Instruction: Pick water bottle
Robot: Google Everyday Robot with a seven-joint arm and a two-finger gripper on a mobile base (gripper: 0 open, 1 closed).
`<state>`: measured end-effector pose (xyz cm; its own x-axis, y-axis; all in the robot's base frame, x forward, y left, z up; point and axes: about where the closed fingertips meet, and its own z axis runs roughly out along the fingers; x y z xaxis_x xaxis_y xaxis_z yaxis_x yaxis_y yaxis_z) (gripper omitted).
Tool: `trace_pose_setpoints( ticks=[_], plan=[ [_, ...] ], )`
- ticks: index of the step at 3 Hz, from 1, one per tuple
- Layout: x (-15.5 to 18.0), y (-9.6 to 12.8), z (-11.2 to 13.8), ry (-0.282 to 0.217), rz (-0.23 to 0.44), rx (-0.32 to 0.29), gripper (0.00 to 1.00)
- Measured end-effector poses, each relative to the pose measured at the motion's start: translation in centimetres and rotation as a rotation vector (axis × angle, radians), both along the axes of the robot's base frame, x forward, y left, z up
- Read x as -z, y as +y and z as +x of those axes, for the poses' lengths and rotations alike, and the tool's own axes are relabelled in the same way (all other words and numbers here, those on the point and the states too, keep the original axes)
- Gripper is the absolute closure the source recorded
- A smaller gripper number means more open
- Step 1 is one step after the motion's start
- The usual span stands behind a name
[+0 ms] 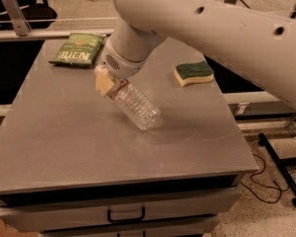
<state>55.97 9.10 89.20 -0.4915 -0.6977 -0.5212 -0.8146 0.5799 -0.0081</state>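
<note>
The water bottle [136, 106] is clear and ribbed, with a red-edged label band near its neck. It hangs tilted, neck up and to the left, base down and to the right, just above the grey table [64, 142]. My gripper [111, 85] is shut on its neck end; one tan finger pad [103, 83] shows on the left of the neck. The cap is hidden inside the gripper. The big white arm reaches in from the upper right.
A green chip bag [79, 49] lies at the table's back left. A yellow and green sponge [193, 73] lies at the back right. A drawer with a black handle [126, 215] sits under the table front. Cables lie on the floor at right.
</note>
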Motion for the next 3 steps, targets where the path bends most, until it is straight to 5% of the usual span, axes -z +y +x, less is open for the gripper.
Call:
trace_pose_setpoints(
  ticks=[2, 3],
  plan=[
    [-8.0, -5.3, 6.6, -0.168, 0.404, -0.028, 1.0],
    [-9.1, -6.3, 6.7, -0.216, 0.415, -0.065, 1.0]
  ],
)
